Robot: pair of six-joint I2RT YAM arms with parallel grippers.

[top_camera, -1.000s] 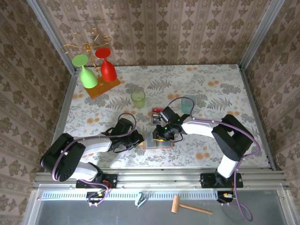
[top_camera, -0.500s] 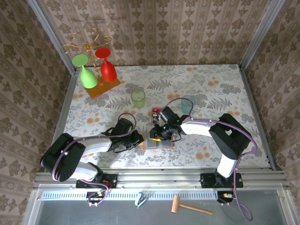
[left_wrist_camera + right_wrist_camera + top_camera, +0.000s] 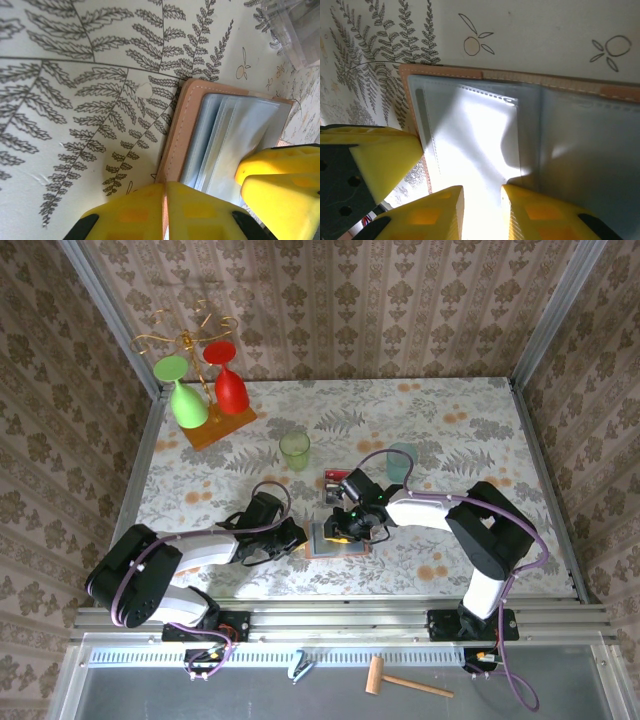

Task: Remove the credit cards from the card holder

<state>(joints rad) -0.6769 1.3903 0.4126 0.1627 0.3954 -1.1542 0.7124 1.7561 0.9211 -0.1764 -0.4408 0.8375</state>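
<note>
The card holder (image 3: 343, 544) lies open on the table near the front, salmon outside and grey-blue pockets (image 3: 470, 135) inside. My left gripper (image 3: 165, 187) is shut on its salmon left edge (image 3: 185, 125). My right gripper (image 3: 481, 192) hovers low over the left pocket, its jaws a little apart with nothing between them but the glossy pocket sleeve. In the top view the right gripper (image 3: 340, 529) sits over the holder and the left gripper (image 3: 299, 540) is at its left side. A red card (image 3: 333, 477) lies on the table just behind the right wrist.
A green cup (image 3: 294, 450) and a clear bluish cup (image 3: 402, 462) stand behind the holder. A rack on an orange base (image 3: 222, 425) carries a green glass (image 3: 183, 398) and a red glass (image 3: 229, 385) at the back left. A wooden mallet (image 3: 403, 680) lies below the front rail.
The right gripper has stayed over the open holder and its jaws have parted a little. The left gripper has kept its hold.
</note>
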